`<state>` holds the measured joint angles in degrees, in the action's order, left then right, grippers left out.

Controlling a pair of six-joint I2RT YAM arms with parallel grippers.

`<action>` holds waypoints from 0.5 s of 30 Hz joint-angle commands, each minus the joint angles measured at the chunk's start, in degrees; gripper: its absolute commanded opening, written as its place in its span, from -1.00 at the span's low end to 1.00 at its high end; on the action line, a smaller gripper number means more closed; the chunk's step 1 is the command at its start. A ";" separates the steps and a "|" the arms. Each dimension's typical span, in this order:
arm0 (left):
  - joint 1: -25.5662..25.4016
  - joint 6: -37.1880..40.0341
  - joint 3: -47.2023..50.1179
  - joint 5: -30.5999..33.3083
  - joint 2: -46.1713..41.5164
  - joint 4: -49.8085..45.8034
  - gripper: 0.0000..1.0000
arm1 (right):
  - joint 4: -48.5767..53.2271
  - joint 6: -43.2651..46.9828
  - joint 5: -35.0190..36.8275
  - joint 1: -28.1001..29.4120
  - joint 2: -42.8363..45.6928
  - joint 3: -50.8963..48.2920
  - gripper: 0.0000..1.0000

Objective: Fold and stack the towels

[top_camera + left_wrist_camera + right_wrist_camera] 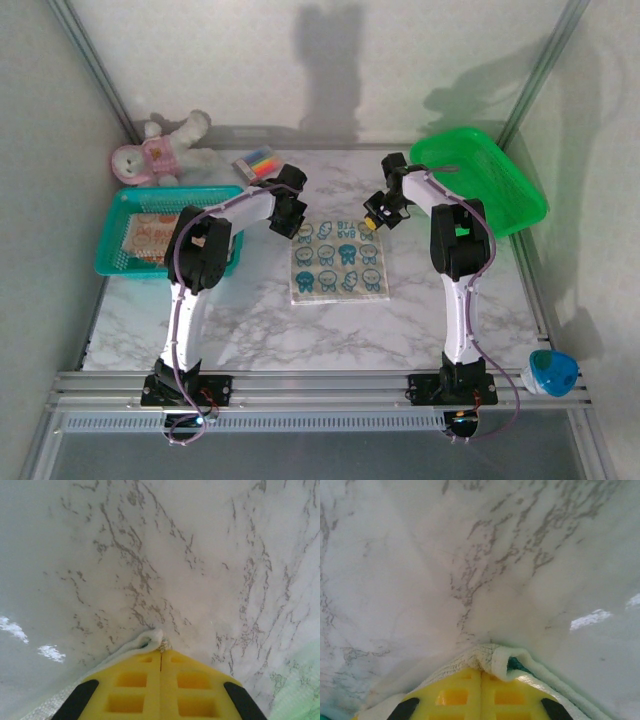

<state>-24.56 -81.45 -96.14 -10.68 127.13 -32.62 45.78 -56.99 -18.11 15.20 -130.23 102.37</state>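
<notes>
towel [340,258] flat, far corners pinched by l claw [161,652] + r claw [481,669]

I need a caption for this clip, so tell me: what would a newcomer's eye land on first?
The white towel with blue cartoon prints lies spread in the middle of the marble table, with the left gripper and right gripper each pinched shut on a far corner. Next come the bright green basket at far right and the teal basket at left holding an orange towel.
</notes>
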 commanded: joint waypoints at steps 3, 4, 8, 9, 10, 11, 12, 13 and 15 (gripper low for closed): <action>-0.04 -0.10 0.70 1.36 0.16 -1.92 -1.00 | 0.76 -0.41 0.36 -0.16 1.24 -0.22 -0.86; 0.00 -0.09 0.71 1.51 0.01 -2.16 -1.00 | 1.05 -0.71 0.42 -0.17 1.58 0.13 -0.70; -0.23 0.02 0.84 1.53 -0.37 -2.18 -1.00 | 1.81 -2.62 0.78 -0.15 2.91 1.51 -0.39; -0.27 0.04 0.95 1.54 -0.44 -2.08 -1.00 | 1.84 -3.62 0.90 -0.16 3.27 1.52 -0.32; -0.32 0.00 0.94 1.51 -0.48 -1.97 -1.00 | 1.79 -4.76 1.13 -0.18 3.53 1.43 -0.32; -0.39 0.13 0.98 1.54 -0.48 -1.92 -1.00 | 1.77 -5.87 1.30 -0.25 3.66 1.28 -0.32; -0.40 0.08 1.02 1.46 -0.48 -1.89 -1.00 | 1.82 -7.25 1.56 -0.24 3.75 1.05 -0.32; -0.49 0.08 1.04 1.34 -0.56 -1.83 -1.00 | 1.61 -8.58 1.68 -0.18 3.85 0.71 -0.32; -0.49 0.09 1.30 1.29 -0.72 -1.69 -1.00 | 1.49 -11.01 2.85 -0.23 4.15 -0.04 -0.34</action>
<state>-24.67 -81.43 -96.14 -10.66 127.13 -32.62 45.89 -63.09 -17.47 15.20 -128.55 102.43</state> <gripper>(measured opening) 0.032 0.335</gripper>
